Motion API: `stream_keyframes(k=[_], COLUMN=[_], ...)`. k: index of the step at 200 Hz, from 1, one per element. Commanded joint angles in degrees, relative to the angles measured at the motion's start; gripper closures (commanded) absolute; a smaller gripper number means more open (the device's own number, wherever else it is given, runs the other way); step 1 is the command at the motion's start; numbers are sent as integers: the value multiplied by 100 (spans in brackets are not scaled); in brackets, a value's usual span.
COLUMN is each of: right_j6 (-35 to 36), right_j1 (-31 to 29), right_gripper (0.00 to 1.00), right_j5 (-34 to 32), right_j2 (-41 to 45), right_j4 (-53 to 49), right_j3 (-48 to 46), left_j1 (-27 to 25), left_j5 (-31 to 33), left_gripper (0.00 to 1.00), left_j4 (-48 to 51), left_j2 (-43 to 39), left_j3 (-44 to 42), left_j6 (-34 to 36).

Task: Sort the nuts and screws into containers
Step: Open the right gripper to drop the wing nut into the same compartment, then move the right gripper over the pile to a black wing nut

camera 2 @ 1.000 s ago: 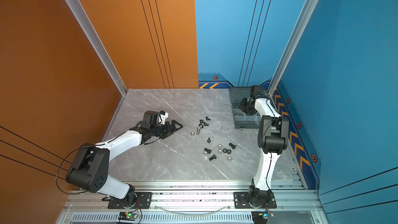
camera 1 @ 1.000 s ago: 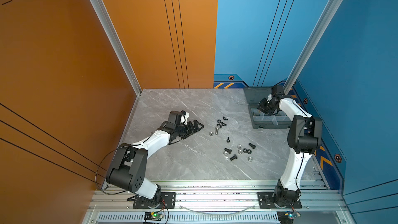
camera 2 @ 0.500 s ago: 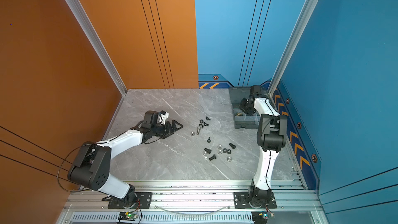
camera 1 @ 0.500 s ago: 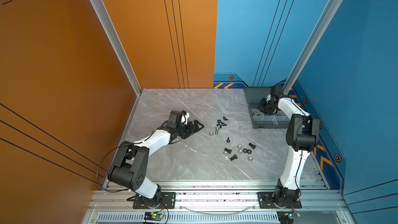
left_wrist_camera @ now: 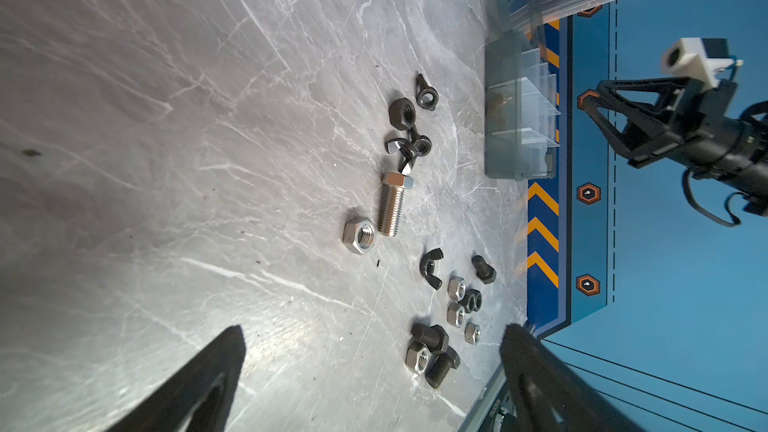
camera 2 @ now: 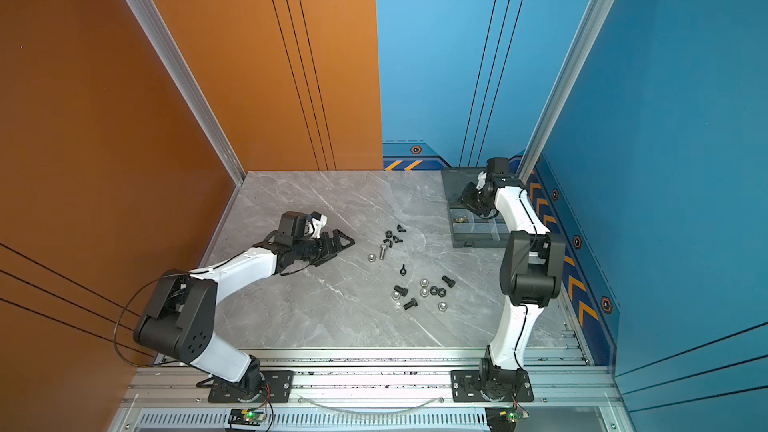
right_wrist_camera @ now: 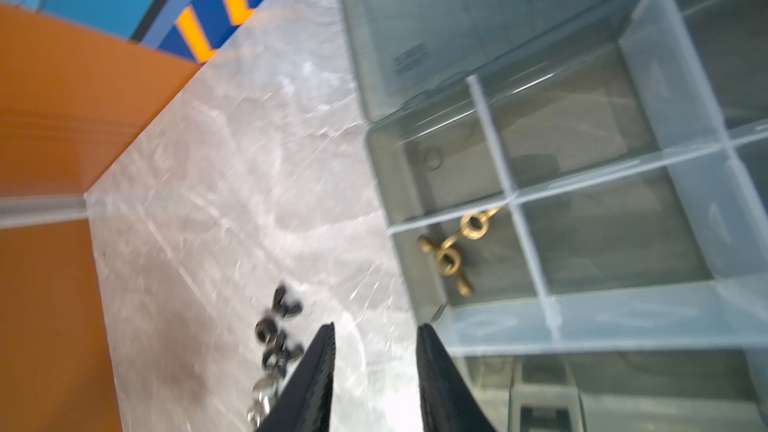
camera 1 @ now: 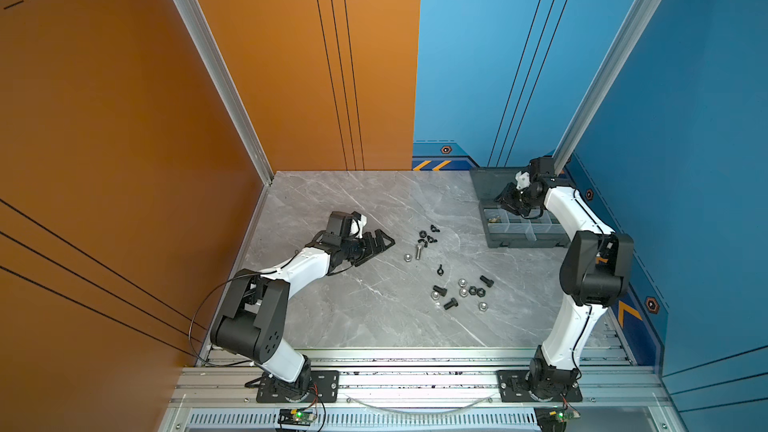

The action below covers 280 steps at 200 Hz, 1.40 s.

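Screws and nuts lie loose mid-table: a silver bolt (camera 1: 418, 250) (left_wrist_camera: 392, 205), a silver nut (left_wrist_camera: 359, 235), black wing nuts (left_wrist_camera: 409, 147), and nearer the front black bolts (camera 1: 451, 304) (left_wrist_camera: 430, 334) among small nuts (camera 1: 463, 292). The grey organiser box (camera 1: 523, 238) (camera 2: 478, 241) stands at the back right with its lid laid open. Two brass wing nuts (right_wrist_camera: 446, 257) rest in one corner compartment. My right gripper (camera 1: 505, 197) (right_wrist_camera: 376, 328) hovers over the box's left edge, open, with nothing between its fingers. My left gripper (camera 1: 380, 241) (left_wrist_camera: 374, 330) hovers over the table left of the parts, open wide and empty.
The orange wall runs along the table's left side and the blue wall along the right, close behind the box. The flat lid (right_wrist_camera: 415, 14) lies behind the compartments. An aluminium rail (camera 1: 415, 363) borders the front edge.
My right gripper's jaws have parted above the box and the arm has shifted slightly. The left arm and the loose parts have not moved.
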<state>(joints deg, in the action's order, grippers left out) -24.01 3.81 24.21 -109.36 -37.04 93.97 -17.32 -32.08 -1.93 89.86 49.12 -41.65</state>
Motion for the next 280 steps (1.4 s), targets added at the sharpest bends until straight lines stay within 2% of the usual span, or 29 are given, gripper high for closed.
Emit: stream_keyframes(k=[1, 42, 98, 135, 162, 191, 280], right_j6=[621, 631, -530, -1323, -1948, -2241, -2070], right_j1=[-442, -1448, -2752, -3312, -3532, -3699, -3835], right_gripper=[63, 61, 61, 63, 63, 64, 71], right_j5=[128, -475, -1309, -2061, -2255, -2386, -2806], right_j2=[482, 1116, 1506, 1435, 1378, 1158, 539], right_j4=[-634, -989, -225, 71, 652, 958, 955], right_j3=[-278, -934, -2140, -2544, -2890, -2946, -2589], left_j1=[-8, -19, -117, -153, -162, -200, -188], left_j5=[-189, -334, -410, -379, -373, -311, -245], left_gripper=[2, 2, 2, 2, 2, 2, 2], left_j4=[45, -173, -305, -352, -352, -375, -238], left_j2=[108, 283, 483, 441, 367, 262, 206], left_j3=[237, 302, 322, 208, 129, 16, -15], left_j6=[95, -4, -38, -45, -45, -73, -9])
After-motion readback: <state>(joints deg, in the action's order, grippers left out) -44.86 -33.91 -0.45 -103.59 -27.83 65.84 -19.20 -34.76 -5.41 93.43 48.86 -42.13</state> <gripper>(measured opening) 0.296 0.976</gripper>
